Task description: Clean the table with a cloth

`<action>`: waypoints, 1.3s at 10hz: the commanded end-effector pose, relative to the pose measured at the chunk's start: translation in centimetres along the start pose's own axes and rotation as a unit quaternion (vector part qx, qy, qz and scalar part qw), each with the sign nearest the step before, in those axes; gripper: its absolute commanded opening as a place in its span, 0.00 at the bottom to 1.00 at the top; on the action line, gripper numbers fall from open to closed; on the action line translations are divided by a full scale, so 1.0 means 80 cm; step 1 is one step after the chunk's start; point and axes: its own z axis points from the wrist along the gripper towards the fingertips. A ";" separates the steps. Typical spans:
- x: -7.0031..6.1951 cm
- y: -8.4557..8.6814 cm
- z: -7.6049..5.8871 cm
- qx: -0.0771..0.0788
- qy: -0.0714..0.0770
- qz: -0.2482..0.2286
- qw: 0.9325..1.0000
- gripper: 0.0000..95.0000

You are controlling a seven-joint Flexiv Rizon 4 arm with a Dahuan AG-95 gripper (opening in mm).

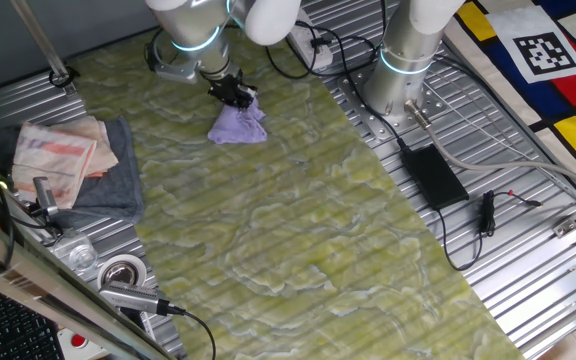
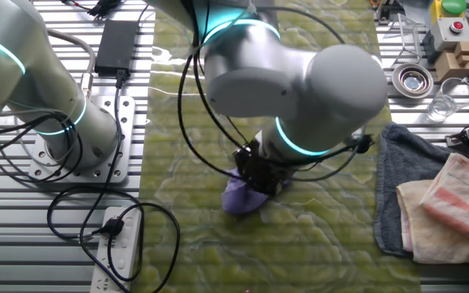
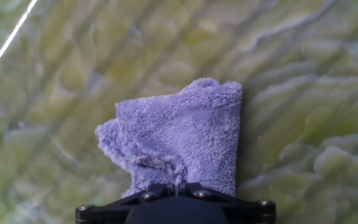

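One purple cloth lies bunched on the yellow-green marbled worktop, its fluffy folds fanning out ahead of the gripper. The gripper is pinching the cloth's near edge; in the hand view the fabric gathers to a point right where the black gripper body meets it, with the rest spread flat on the worktop beyond. The fingers themselves are hidden by the gripper body and the cloth, so the pinch is judged from the gathered fabric.

From the other fixed view, the grey arm bends down over the cloth and hides most of it. Well off to one side of the gripper sits a folded stack of towels, grey beneath, pale with red stripes on top. Farther from the gripper, on ribbed metal, stand a second robot base, a black power brick and trailing cables.

The step in hand appears to be wiping: cloth gripped and pressed to the surface. Most of the worktop stretches away from the gripper, so the next move probably calls for dragging the cloth across that area while keeping steady downward contact and a firm hold.
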 end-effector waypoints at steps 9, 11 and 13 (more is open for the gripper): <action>0.062 0.017 0.019 -0.008 0.008 -0.003 1.000 0.00; 0.073 0.020 0.020 -0.010 0.009 -0.004 1.000 0.00; 0.081 0.025 0.024 -0.012 0.010 -0.003 1.000 0.00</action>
